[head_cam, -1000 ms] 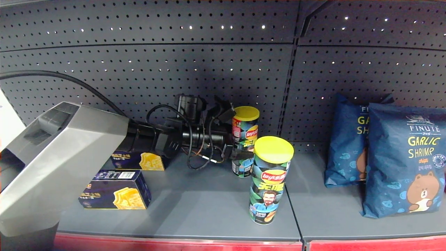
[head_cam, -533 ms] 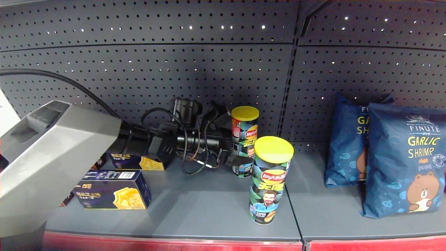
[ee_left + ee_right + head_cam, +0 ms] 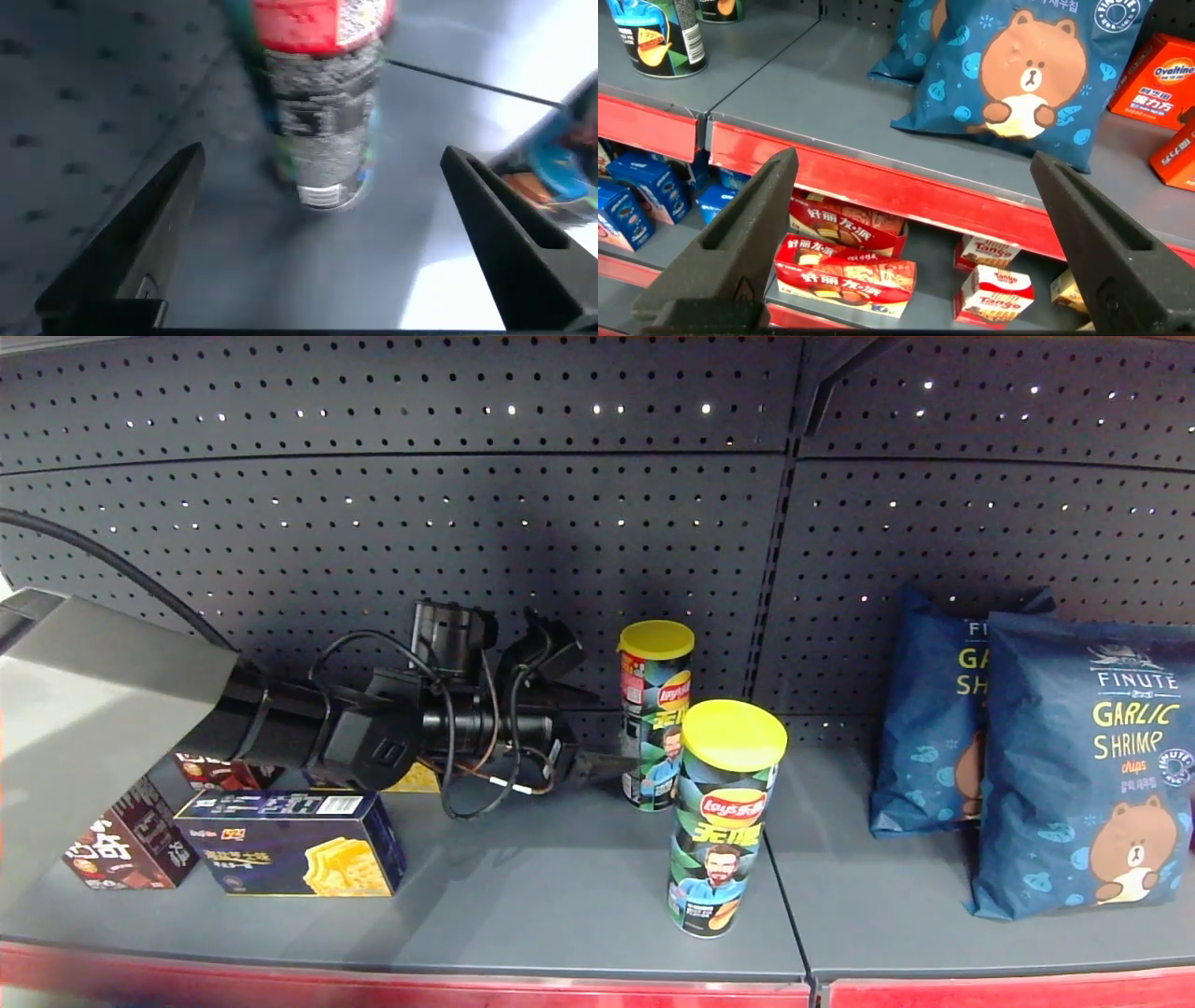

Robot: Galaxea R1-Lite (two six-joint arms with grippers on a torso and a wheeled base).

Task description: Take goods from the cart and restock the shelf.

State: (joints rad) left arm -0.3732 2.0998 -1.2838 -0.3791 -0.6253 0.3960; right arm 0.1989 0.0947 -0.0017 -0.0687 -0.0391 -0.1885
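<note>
Two chip cans with yellow lids stand on the grey shelf (image 3: 560, 896): a rear can (image 3: 656, 709) near the pegboard and a front can (image 3: 724, 817) close to the edge. My left gripper (image 3: 583, 728) hovers just left of the rear can, open, with nothing held. In the left wrist view that can (image 3: 322, 112) stands upright a short way beyond the open left gripper (image 3: 322, 159). My right gripper (image 3: 912, 161) is open and empty in front of the red shelf edge (image 3: 878, 177), near the shrimp-chip bags.
Blue cracker boxes (image 3: 299, 845) and a dark brown box (image 3: 126, 840) lie on the shelf's left part. Two blue shrimp-chip bags (image 3: 1083, 756) lean at the right, one of them also in the right wrist view (image 3: 1018, 75). Red snack boxes (image 3: 850, 271) fill the lower shelf.
My left arm has drawn back to the left, and its fingers have come off the rear can, which stays upright. The brown box has come out from behind the arm.
</note>
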